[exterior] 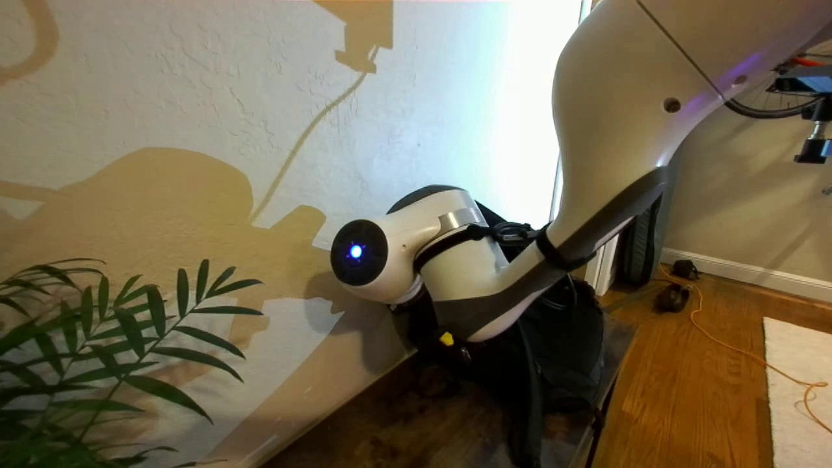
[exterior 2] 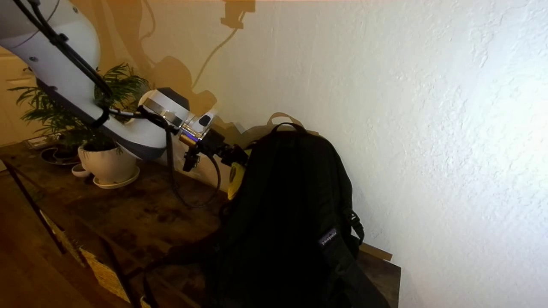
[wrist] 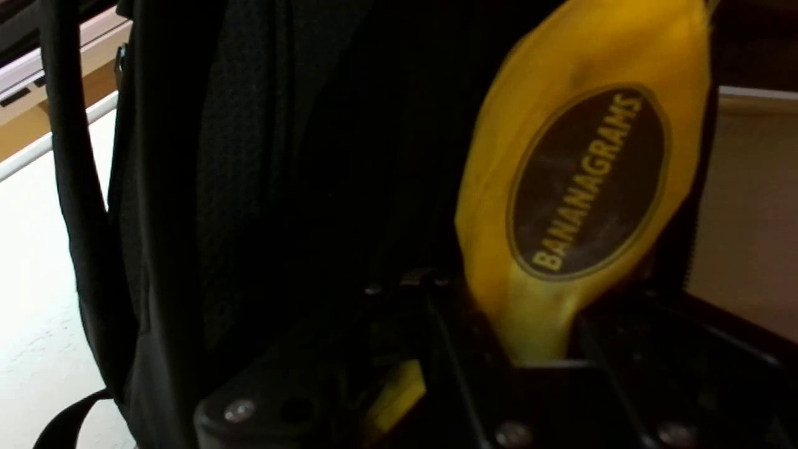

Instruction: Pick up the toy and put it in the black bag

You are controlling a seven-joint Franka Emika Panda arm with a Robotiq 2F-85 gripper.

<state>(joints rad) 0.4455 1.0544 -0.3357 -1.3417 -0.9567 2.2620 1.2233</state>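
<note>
The yellow toy (exterior 2: 236,179) hangs from my gripper (exterior 2: 239,158) at the edge of the black bag in an exterior view. In the wrist view the toy (wrist: 499,218) is a yellow pouch with a dark oval label, and its narrow end lies between the fingers of my gripper (wrist: 533,330), closed on it. The black bag (exterior 2: 295,192) stands upright, its loop handle on top. Its dark fabric (wrist: 249,156) fills much of the wrist view. In an exterior view the arm partly hides the bag (exterior: 565,344). The toy is outside the bag's opening.
A potted plant (exterior 2: 109,164) stands on the dark wooden surface (exterior 2: 141,209); its leaves (exterior: 143,338) show in an exterior view. A textured wall (exterior 2: 428,128) rises close behind the bag. A cable loop (exterior 2: 188,205) hangs from the wrist. A bag strap (exterior 2: 184,254) lies across the surface.
</note>
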